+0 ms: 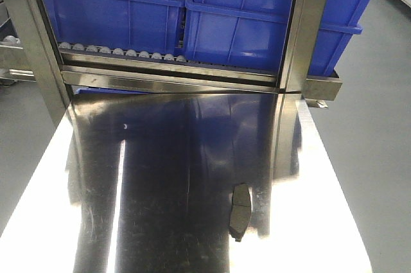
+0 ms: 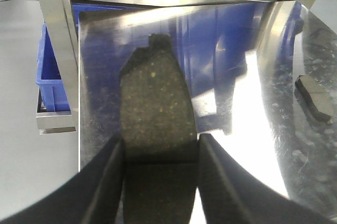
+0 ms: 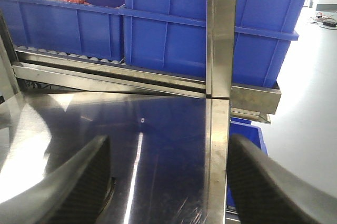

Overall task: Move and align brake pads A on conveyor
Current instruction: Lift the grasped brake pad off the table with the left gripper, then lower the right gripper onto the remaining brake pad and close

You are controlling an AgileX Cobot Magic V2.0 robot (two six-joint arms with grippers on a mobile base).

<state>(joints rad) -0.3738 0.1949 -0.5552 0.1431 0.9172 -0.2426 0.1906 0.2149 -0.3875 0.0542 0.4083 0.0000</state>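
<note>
- My left tool (image 2: 160,140) is clenched on a dark-grey, speckled, curved brake pad (image 2: 155,97). It grips only the end farthest from the blue plastic crates (image 1: 244,22), and most of the pad juts out toward them. I judge a quick swing could pivot the pad between the fingers or let it slip.
- The pad is over the shiny stainless steel counter (image 1: 160,176), and it is well clear of it. If dropped, it could skid on that slick sheet.
- A second flat grey pad (image 1: 241,212) lies loose on the counter, well short of the crates. A low pass could knock it askew.
- My right tool (image 3: 168,153) is spread wide with nothing in it. It faces the steel upright post (image 3: 218,34) in front of the crates, so driving forward risks striking the post.
- The dark belt conveyor is in no view, so I cannot check alignment there.
</note>
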